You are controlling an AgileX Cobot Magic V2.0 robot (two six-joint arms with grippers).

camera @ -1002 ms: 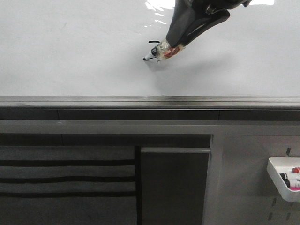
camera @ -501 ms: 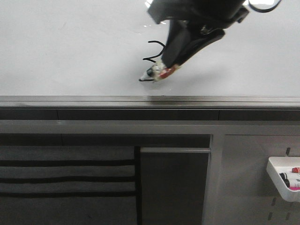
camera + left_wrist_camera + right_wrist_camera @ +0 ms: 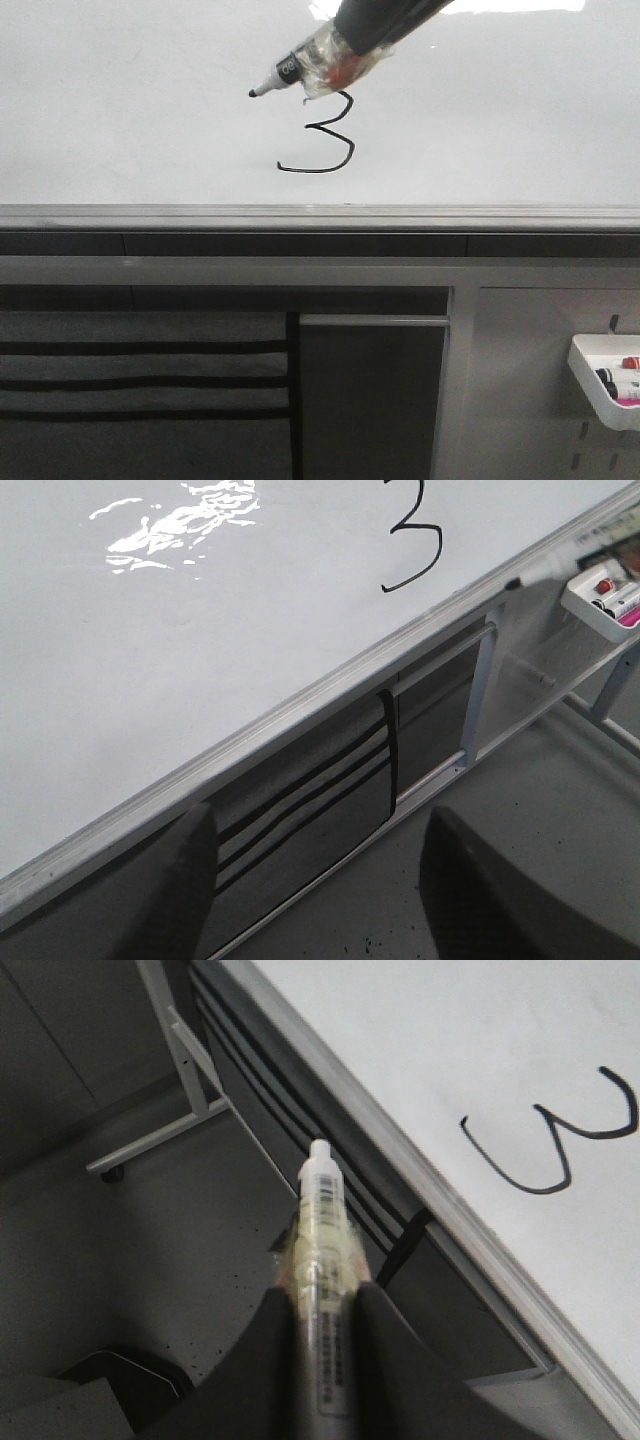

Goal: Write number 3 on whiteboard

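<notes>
Front view: right fingers (image 3: 335,55) clamp taped marker (image 3: 300,70) above thin black 3 (image 3: 322,135); left fingers (image 3: 320,880) spread empty.

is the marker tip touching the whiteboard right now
Apart. In the right wrist view the marker tip stands off the whiteboard, with floor behind it; the front view shows it beside the finished number 3, not on a stroke.

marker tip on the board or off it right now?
Off. In the front view the marker tip sits up-left of the finished number 3, and the right wrist view shows it clear of the whiteboard.
</notes>
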